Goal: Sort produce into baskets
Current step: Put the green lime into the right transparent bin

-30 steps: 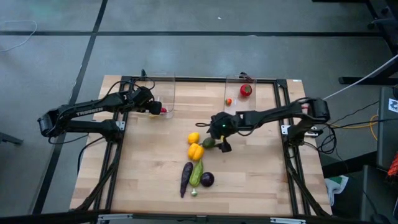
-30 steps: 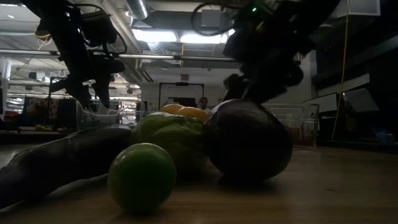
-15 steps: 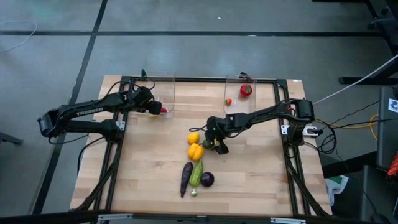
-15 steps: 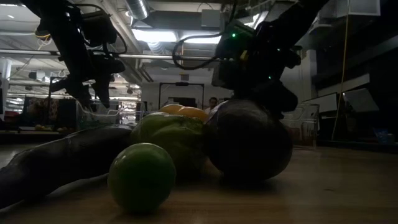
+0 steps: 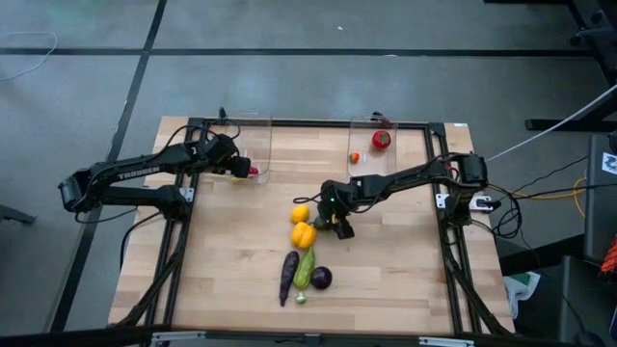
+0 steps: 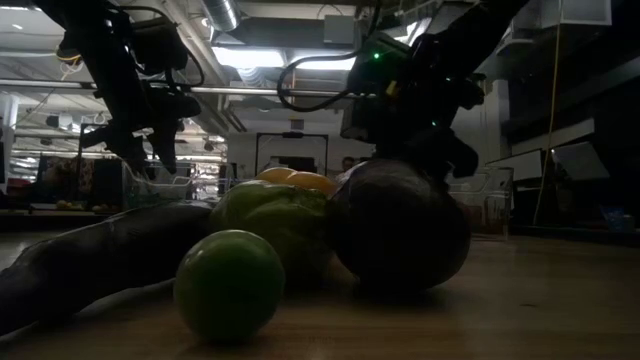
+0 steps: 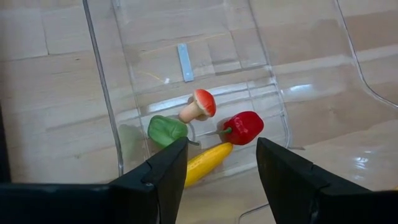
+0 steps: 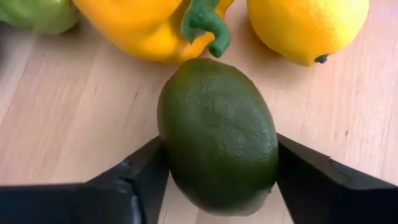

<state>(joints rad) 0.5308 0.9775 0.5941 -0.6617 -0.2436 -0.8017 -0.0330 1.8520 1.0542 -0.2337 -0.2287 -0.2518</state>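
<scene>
My right gripper [image 8: 214,180] has its jaws closed against the sides of the green avocado [image 8: 217,134] on the table; its long axis runs out ahead toward the yellow pepper [image 8: 155,25] and lemon [image 8: 305,25].

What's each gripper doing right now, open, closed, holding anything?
Left gripper: open, empty, over the left clear bin.
Right gripper: fingers on both sides of the avocado on the table; closed grip cannot be told.
</scene>
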